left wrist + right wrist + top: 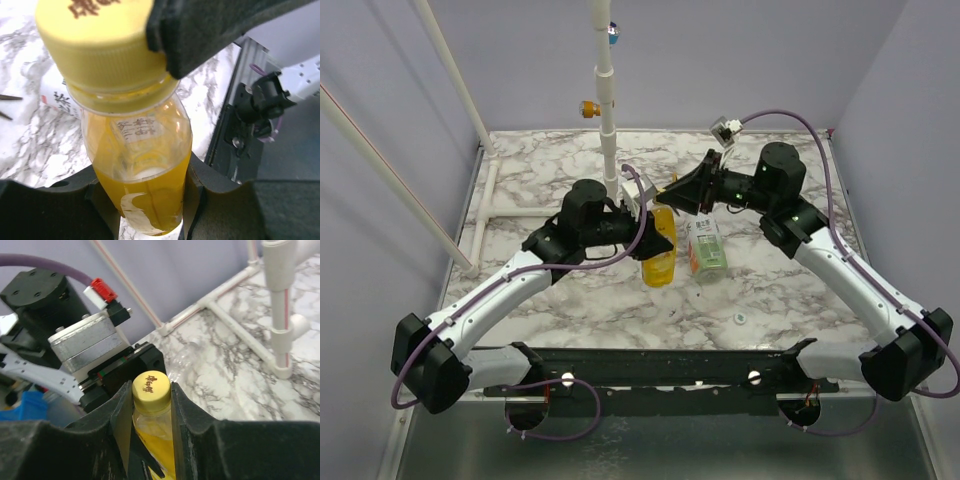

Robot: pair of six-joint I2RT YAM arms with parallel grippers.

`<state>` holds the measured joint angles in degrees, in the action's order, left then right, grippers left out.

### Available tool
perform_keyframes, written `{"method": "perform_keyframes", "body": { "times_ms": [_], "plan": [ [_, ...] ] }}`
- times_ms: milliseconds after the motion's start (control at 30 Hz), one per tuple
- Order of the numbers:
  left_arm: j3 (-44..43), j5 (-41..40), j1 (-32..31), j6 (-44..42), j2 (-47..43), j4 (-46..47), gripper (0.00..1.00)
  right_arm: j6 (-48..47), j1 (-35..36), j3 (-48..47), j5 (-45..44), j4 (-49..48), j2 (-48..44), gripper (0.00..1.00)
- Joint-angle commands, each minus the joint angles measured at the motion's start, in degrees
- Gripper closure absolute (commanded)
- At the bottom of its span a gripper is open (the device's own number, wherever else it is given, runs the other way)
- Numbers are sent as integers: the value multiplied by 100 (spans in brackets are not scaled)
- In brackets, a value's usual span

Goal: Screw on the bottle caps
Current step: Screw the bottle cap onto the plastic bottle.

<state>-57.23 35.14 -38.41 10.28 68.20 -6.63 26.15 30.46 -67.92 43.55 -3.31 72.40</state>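
The yellow bottle (660,262) is held off the marble table by my left gripper (652,238), which is shut round its body (142,165). In the left wrist view the bottle fills the gap between the left gripper's (145,200) jaws. The yellow cap (151,386) sits on the bottle's neck, and my right gripper (150,396) is shut on it from both sides. From above, the right gripper (676,192) meets the bottle's far end. The clear bottle with a green-and-white label (707,248) lies on the table just right of it. A whitish cap (740,319) lies alone near the front right.
A white pipe stand (607,110) rises at the back centre, close behind both grippers, with its foot showing in the right wrist view (280,315). More white pipes (485,215) run along the left side. A black rail (660,365) borders the near edge.
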Motion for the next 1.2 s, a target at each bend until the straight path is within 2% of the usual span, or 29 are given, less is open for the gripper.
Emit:
{"method": "perform_keyframes", "body": {
  "times_ms": [0, 233, 567, 800, 1167],
  "plan": [
    [-330, -1630, 39, 57, 110, 70, 100, -373, 257, -241, -1181, 978, -104, 79],
    [-605, -2910, 35, 194, 363, 18, 100, -439, 828, -672, -2725, 1543, 227, 80],
    [-841, -3626, -17, 238, 637, -75, 100, -419, 1364, -1077, -3634, 1724, 629, 80],
    [-811, -3833, -17, 203, 715, -88, 100, -373, 1499, -1197, -3865, 1805, 730, 79],
    [-690, -3628, -22, 150, 687, -75, 100, -339, 1533, -1204, -4090, 1865, 602, 64]
  ]
}}
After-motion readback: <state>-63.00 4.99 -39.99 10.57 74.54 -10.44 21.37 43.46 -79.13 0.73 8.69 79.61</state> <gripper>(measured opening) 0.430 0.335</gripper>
